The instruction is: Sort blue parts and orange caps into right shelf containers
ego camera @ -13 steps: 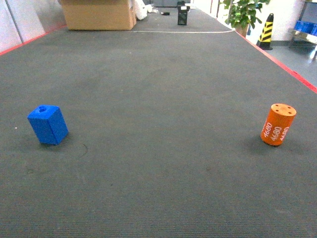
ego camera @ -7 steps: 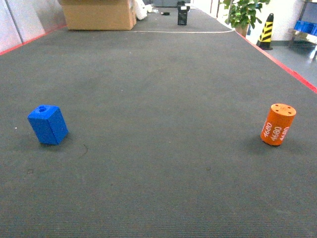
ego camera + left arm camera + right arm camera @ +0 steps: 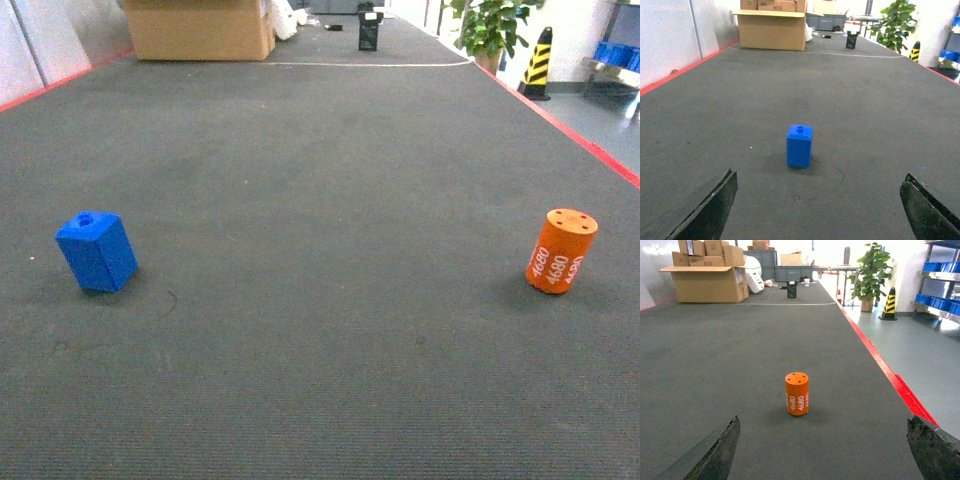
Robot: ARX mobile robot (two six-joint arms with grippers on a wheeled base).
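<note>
Dark carpet floor (image 3: 320,150), blue part (image 3: 96,251), orange cap (image 3: 561,250)

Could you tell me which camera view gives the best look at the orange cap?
The right wrist view: the orange cap stands centred ahead. The head view shows it at the right side; the left wrist view misses it.

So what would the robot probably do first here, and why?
Probably ease the left hand forward toward the blue part. Its fingers are spread wide with nothing between them, and the part stands upright on the carpet directly ahead, centred in the left wrist view. The orange cap sits likewise before the open right hand.
</note>
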